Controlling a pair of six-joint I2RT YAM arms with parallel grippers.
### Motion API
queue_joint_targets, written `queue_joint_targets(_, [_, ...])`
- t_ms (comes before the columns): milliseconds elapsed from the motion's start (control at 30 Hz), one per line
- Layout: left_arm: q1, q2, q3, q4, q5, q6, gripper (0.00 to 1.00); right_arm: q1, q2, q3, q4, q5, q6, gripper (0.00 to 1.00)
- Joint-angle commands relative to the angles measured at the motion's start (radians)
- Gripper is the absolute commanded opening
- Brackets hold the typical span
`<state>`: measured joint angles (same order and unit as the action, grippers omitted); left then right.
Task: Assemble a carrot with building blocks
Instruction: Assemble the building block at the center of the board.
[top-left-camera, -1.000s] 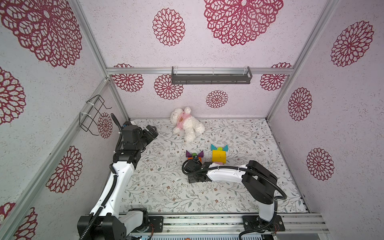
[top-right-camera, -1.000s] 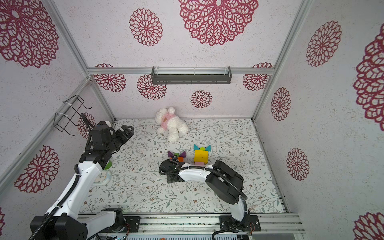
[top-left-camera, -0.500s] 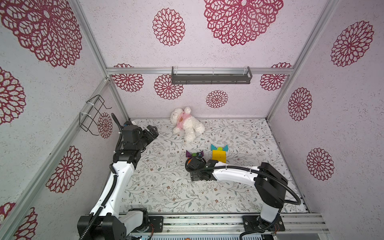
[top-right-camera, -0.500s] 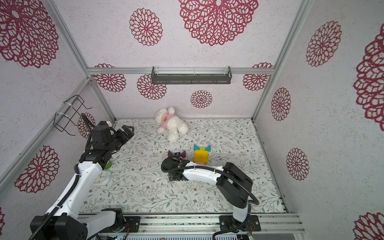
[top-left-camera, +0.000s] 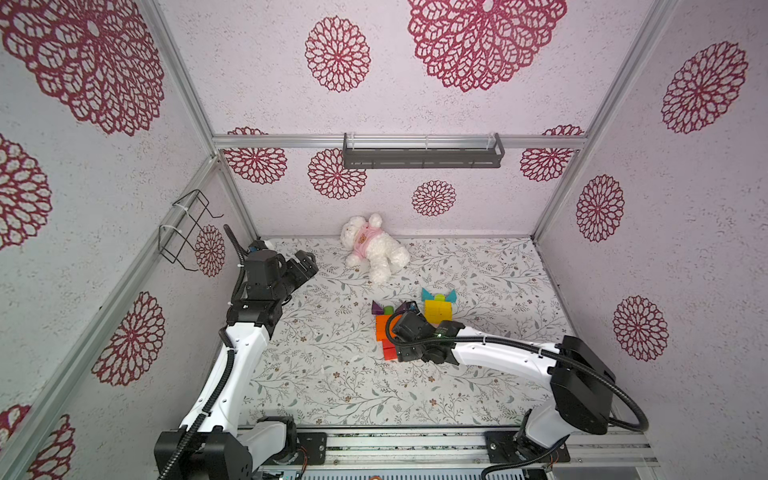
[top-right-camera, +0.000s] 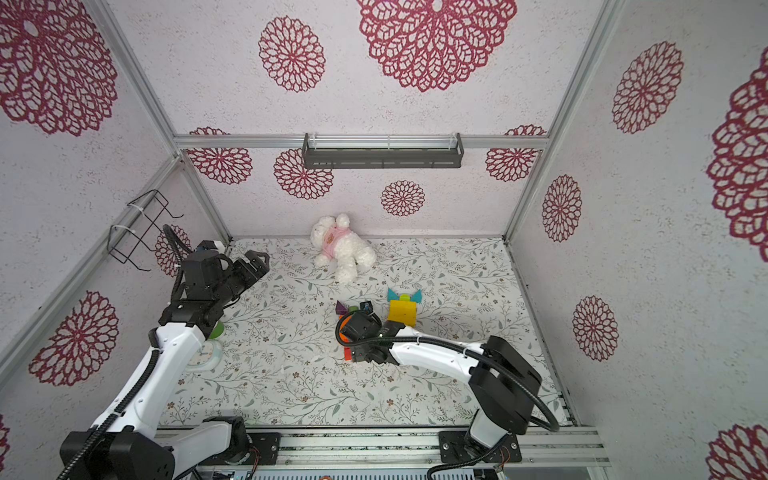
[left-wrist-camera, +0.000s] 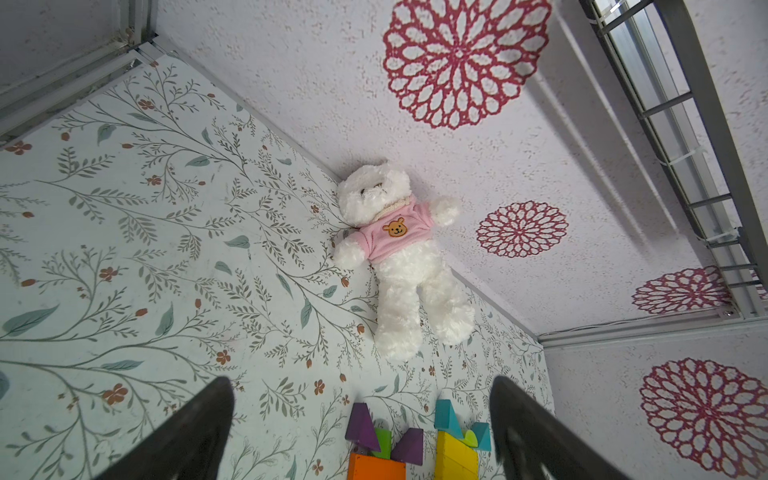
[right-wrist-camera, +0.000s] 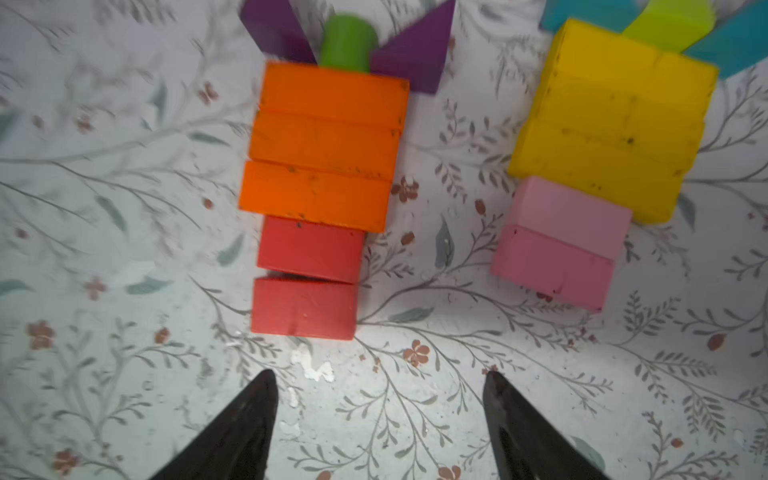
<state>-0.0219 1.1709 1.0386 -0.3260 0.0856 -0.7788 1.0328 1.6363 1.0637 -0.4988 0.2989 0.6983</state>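
In the right wrist view one figure of building blocks lies flat: three orange bars (right-wrist-camera: 324, 141), two red bars (right-wrist-camera: 309, 249), two purple triangles (right-wrist-camera: 411, 58) and a green cylinder (right-wrist-camera: 347, 41). Beside it lie yellow bars (right-wrist-camera: 615, 116), pink bars (right-wrist-camera: 561, 241) and teal triangles (right-wrist-camera: 731, 41). My right gripper (right-wrist-camera: 380, 374) is open and empty, just short of the last red bar; in a top view it (top-left-camera: 405, 355) hides part of the orange figure (top-left-camera: 381, 328). My left gripper (left-wrist-camera: 360, 380) is open and empty, raised at the back left (top-left-camera: 305, 266).
A white plush bear (top-left-camera: 374, 249) in pink lies by the back wall. A green cup (top-right-camera: 217, 330) and a white round thing (top-right-camera: 205, 355) sit under the left arm. A grey shelf (top-left-camera: 422, 151) hangs on the back wall, a wire basket (top-left-camera: 187, 228) on the left wall.
My right arm has drawn back from over the orange and red bars, which now show in the top views. The left arm has not moved.
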Motion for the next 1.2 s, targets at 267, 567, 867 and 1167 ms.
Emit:
queue_joint_targets(267, [-0.005,-0.001,0.014,0.025,0.001,0.006,0.97,0.004,0.157,0.035,0.046,-0.063,-0.050,0.82])
queue_joint_targets(567, [-0.007,0.000,0.012,0.031,0.022,-0.003,0.97,0.004,0.194,0.056,0.064,-0.068,-0.036,0.84])
queue_joint_targets(867, [-0.007,0.003,0.014,0.030,0.022,0.002,0.97,0.025,0.095,0.056,-0.006,-0.058,-0.037,0.84])
queue_joint_targets(1167, [-0.178,-0.049,0.121,-0.032,-0.045,0.228,0.97,0.017,-0.319,0.202,-0.029,0.163,-0.239,0.99])
